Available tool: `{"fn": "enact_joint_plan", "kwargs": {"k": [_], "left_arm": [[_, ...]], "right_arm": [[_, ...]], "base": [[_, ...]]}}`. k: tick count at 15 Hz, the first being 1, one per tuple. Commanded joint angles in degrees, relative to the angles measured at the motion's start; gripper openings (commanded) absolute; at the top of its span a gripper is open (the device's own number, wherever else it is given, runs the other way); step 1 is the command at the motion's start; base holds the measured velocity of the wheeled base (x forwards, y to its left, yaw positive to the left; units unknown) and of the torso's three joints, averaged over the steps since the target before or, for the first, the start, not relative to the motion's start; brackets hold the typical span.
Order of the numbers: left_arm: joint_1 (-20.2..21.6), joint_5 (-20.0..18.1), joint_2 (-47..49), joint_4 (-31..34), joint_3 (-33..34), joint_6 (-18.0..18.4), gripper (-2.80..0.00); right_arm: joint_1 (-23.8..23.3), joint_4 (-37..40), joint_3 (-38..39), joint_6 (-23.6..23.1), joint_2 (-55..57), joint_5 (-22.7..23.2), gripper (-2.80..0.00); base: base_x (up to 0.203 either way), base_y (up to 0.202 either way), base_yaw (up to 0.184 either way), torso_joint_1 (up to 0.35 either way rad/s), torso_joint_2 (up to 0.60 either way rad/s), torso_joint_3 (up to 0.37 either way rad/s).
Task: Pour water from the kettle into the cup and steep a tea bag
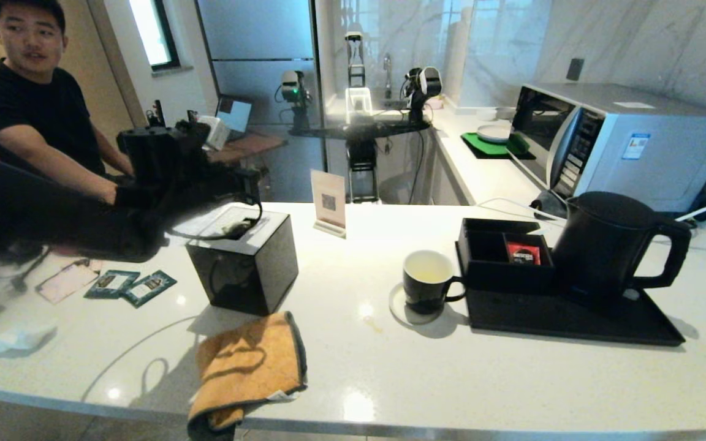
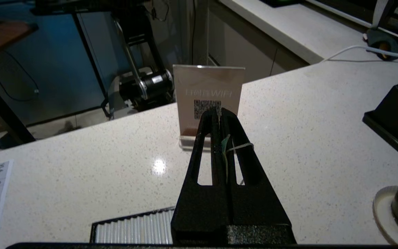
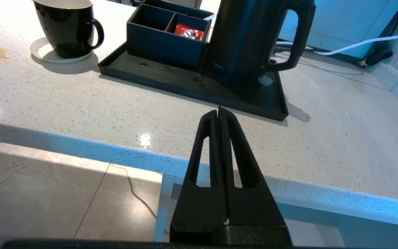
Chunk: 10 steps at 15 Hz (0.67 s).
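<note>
The black kettle (image 1: 610, 245) stands at the right end of a black tray (image 1: 573, 318), handle to the right. The black cup (image 1: 428, 282), white inside, sits on a white coaster left of the tray. My left gripper (image 2: 218, 112) hangs above the counter near the black box, facing the WiFi sign. It is shut on a thin green edge and white string of the tea bag (image 2: 224, 145); its pouch is hidden. My right gripper (image 3: 219, 112) is shut and empty over the counter's front edge, short of the tray and the kettle (image 3: 250, 38).
A compartment box (image 1: 500, 251) on the tray holds a red sachet (image 1: 523, 253). A black box (image 1: 242, 260), an orange cloth (image 1: 249, 367), the WiFi sign (image 1: 328, 202) and two green packets (image 1: 129, 285) lie to the left. A person (image 1: 28, 92) sits far left, a microwave (image 1: 622, 141) behind.
</note>
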Motion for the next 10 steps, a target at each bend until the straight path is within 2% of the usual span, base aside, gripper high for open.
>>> {"fn": "enact_joint_plan", "kwargs": {"k": [1, 5, 8, 10], "left_arm": [[0.0, -0.1, -1.0, -0.3, -0.6, 0.0, -2.80], [-0.1, -0.2, -1.3, -0.3, -0.6, -0.1, -2.80], [-0.1, -1.8, -1.8, -0.1, -0.9, -2.5, -2.80], [0.1, -3.8, -1.8, 0.0, -0.9, -2.8, -2.80]], "right_arm": [[0.0, 0.0, 0.0, -0.1, 0.1, 0.0, -2.80], [0.0, 0.0, 0.0, -0.1, 0.0, 0.0, -2.80], [0.0, 0.0, 0.0, -0.1, 0.0, 0.0, -2.80], [0.0, 0.0, 0.0, -0.1, 0.1, 0.0, -2.80]], "base": [[0.000, 0.000, 0.000, 0.000, 0.00, 0.000], [0.000, 0.000, 0.000, 0.000, 0.00, 0.000], [0.000, 0.000, 0.000, 0.000, 0.00, 0.000], [0.000, 0.000, 0.000, 0.000, 0.00, 0.000]]}}
